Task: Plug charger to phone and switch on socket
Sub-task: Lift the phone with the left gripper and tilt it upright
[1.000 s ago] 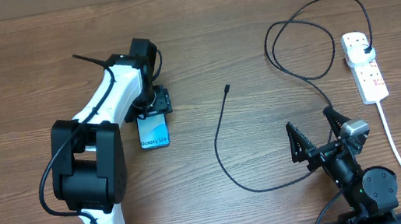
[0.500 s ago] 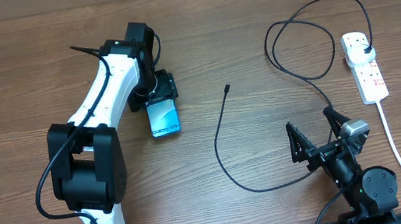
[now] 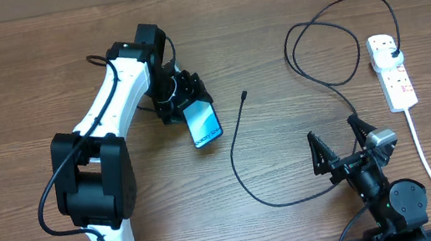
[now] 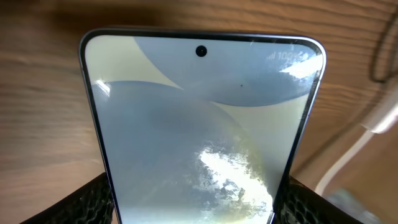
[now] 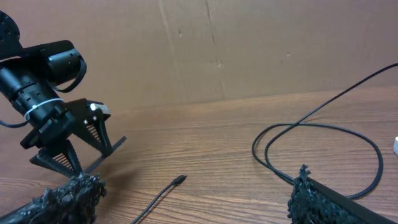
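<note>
My left gripper (image 3: pixel 181 100) is shut on the phone (image 3: pixel 202 123), a slim smartphone with a lit blue screen, and holds it tilted above the table left of centre. The phone fills the left wrist view (image 4: pixel 202 130), gripped at its lower end. The charger (image 3: pixel 239 138) is a thin black cable lying on the table; its connector tip (image 3: pixel 244 94) lies right of the phone, and its black plug (image 3: pixel 393 52) sits in the socket (image 3: pixel 391 70), a white power strip at the far right. My right gripper (image 3: pixel 339 144) is open and empty near the front; the tip shows in its view (image 5: pixel 179 180).
The socket's thick white cord (image 3: pixel 429 166) runs down the right side to the front edge. The cable makes loops (image 3: pixel 323 46) at the back right. A cardboard wall (image 5: pixel 249 43) stands behind the table.
My left gripper has carried the phone to the right, toward the cable's tip, and turned it to a slant. The right arm and the cable have not moved.
</note>
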{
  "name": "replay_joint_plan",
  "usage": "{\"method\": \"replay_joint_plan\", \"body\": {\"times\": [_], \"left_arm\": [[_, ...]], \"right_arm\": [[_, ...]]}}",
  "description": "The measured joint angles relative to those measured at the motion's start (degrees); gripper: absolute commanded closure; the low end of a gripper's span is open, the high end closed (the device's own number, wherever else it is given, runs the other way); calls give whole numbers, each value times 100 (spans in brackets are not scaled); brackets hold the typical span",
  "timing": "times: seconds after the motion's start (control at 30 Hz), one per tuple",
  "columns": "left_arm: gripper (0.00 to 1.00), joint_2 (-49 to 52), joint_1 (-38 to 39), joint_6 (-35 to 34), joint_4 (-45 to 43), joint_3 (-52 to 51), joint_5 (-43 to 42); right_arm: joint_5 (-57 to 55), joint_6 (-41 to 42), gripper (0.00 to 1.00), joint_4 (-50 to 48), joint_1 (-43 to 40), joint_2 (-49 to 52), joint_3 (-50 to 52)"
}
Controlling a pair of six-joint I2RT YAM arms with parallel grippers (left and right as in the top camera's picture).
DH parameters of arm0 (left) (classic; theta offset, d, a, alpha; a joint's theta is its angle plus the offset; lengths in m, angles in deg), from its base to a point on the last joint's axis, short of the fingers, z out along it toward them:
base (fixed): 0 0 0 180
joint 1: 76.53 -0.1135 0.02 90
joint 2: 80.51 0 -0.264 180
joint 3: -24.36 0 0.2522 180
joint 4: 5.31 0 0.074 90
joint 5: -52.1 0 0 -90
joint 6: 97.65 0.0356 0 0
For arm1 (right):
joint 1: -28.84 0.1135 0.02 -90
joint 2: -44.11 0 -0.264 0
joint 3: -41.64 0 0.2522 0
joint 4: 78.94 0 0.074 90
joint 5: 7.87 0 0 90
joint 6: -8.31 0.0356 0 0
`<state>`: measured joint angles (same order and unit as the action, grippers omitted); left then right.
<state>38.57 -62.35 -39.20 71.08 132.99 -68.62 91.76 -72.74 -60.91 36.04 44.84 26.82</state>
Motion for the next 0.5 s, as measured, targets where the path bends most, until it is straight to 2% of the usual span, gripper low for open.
{"method": "replay_joint_plan", "body": {"times": [0.5], "left_arm": [[34, 0, 0, -1204, 0, 0, -1169]], "right_arm": [[0, 2, 0, 0, 0, 0, 0]]}}
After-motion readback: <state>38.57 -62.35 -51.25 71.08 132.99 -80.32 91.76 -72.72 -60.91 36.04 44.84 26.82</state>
